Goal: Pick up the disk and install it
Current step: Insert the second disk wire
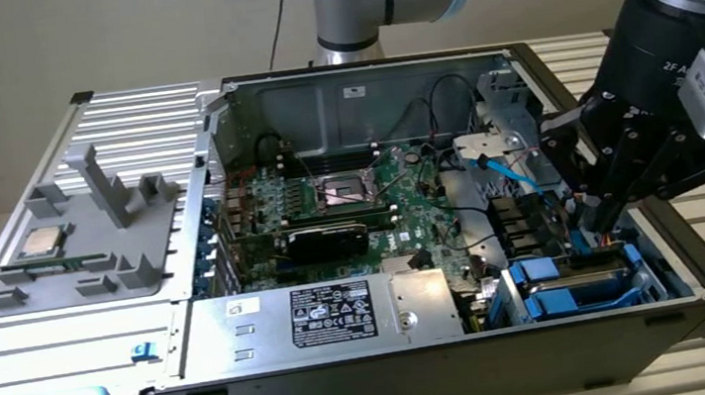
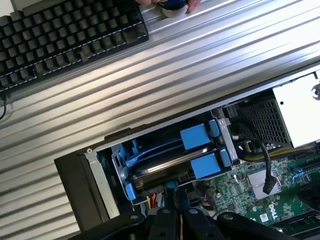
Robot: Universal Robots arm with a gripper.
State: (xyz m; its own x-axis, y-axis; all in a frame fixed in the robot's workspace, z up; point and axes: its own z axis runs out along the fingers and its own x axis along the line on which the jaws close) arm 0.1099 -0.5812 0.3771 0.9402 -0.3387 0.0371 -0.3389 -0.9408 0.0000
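Note:
The disk, silver metal in a bright blue bracket, lies in the drive bay at the front corner of the open computer case, on the exterior view's right. The wrist view looks down on the disk lying tilted in the bay between blue tabs. My gripper hangs just above the bay. In the wrist view the gripper has its two black fingers close together, tips at the disk's near edge beside a blue tab. I see nothing between them.
A silver box with a black label sits beside the bay, and the motherboard and cables lie behind it. A grey fixture holding a processor chip stands at the exterior view's left. A black keyboard rests on the ribbed table.

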